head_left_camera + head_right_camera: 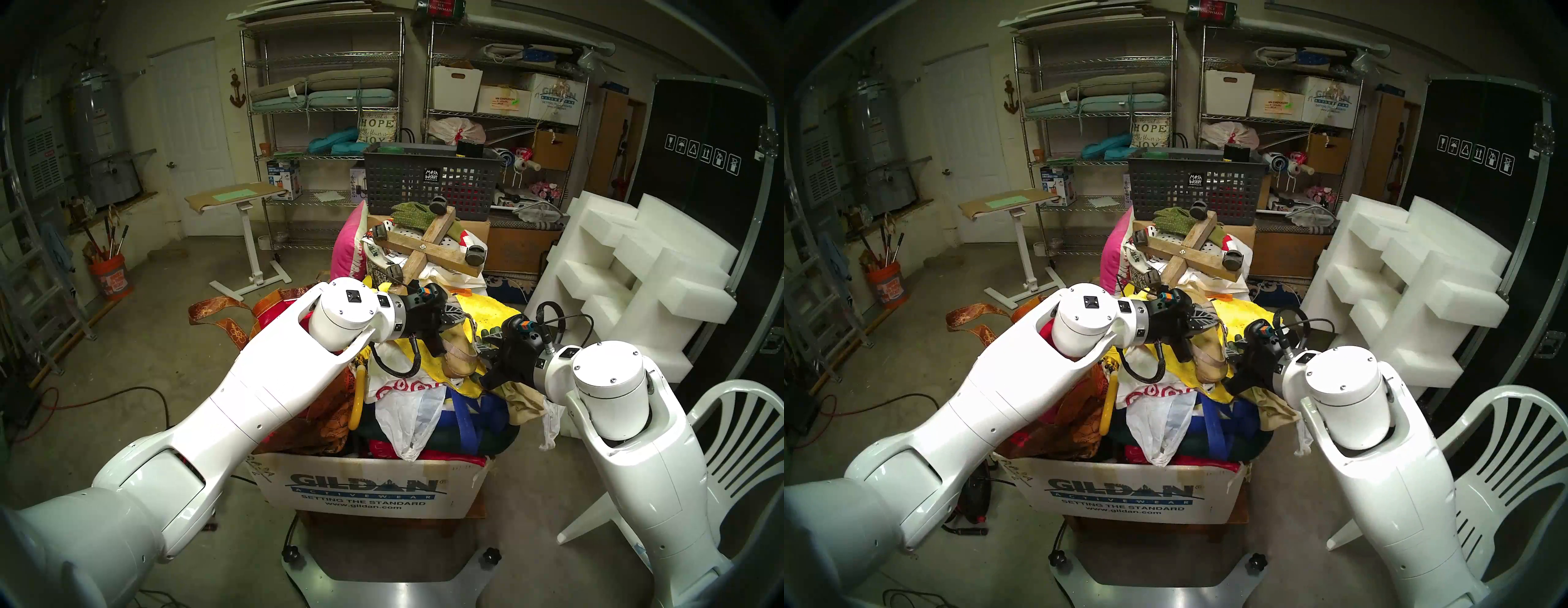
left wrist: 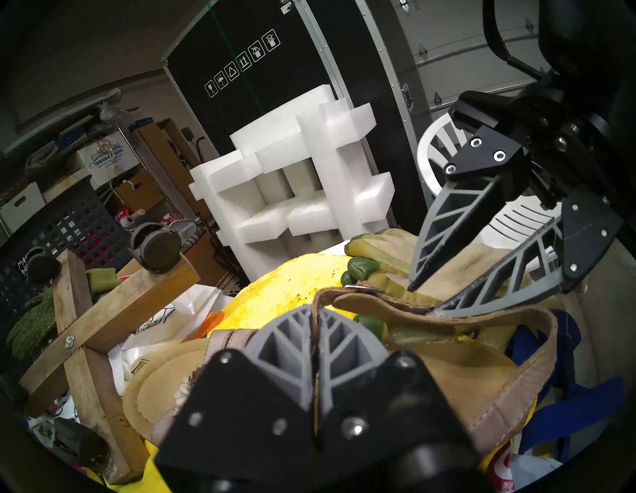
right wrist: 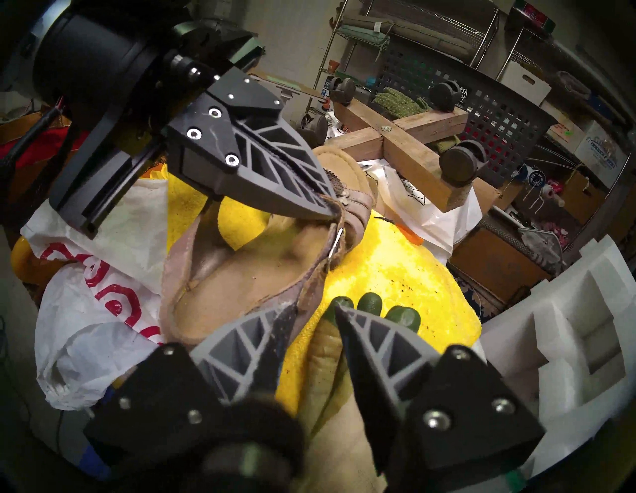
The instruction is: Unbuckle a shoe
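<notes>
shoe: tan leather strapped sandal (image 3: 241, 275) atop yellow towel (image 3: 395, 275) | left gripper (image 2: 316, 315) clamped on sandal strap, likely steadying it | right gripper (image 3: 309, 311) spread apart beside sandal's heel, likely lining up for metal buckle (image 3: 339, 242), not yet undone

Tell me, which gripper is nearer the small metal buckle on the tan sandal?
Left. The left gripper pinches the strap just beside the buckle; the right gripper sits open farther back along the sandal.
</notes>
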You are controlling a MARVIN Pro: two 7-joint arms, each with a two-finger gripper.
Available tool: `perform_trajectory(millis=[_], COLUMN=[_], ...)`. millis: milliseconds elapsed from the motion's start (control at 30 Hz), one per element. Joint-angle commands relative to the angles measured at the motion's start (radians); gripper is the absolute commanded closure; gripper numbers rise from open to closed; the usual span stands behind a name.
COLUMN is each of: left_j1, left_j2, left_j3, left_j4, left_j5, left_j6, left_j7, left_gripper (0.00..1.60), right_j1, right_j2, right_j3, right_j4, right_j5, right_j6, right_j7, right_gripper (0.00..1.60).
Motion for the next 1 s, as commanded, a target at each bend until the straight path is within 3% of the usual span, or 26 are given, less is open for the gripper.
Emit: perform_trajectory(millis=[0,333,400,467,533,567,967], left_j1=[-0.004,-0.001,-0.001,-0.001,-0.001,-0.001,0.013], left_j2=[0.006,0.012,0.013,0.015,0.015,0.016,0.025], left_j3=[-0.010,-0.010,-0.010,-0.009,-0.009,-0.009,-0.011], left_j4=[-0.029,-0.033,-0.033,-0.033,-0.033,-0.033,-0.038], left_j5=[-0.005,-0.012,-0.013,-0.015,-0.016,-0.017,-0.044], left_j6=[0.000,-0.002,-0.001,-0.002,-0.001,-0.002,-0.009], left_j7=[-0.001,0.000,0.000,-0.001,-0.002,-0.002,-0.030], left_gripper=[1.60,1.60,1.60,1.60,1.60,1.60,1.60], right_j1=[0.031,0.035,0.035,0.034,0.034,0.034,0.055], right_j2=[-0.016,-0.026,-0.027,-0.030,-0.031,-0.032,-0.054], right_j3=[-0.013,-0.012,-0.013,-0.012,-0.011,-0.011,-0.016], right_j4=[0.004,0.001,0.001,0.001,0.001,0.001,-0.001], right_j5=[-0.004,-0.016,-0.018,-0.019,-0.020,-0.021,-0.027], right_j6=[-0.002,0.024,0.025,0.025,0.024,0.024,0.014], right_j7=[-0.009,-0.036,-0.039,-0.041,-0.042,-0.043,-0.053], right_gripper=[0.87,1.02,1.15,1.41,1.46,1.60,1.60])
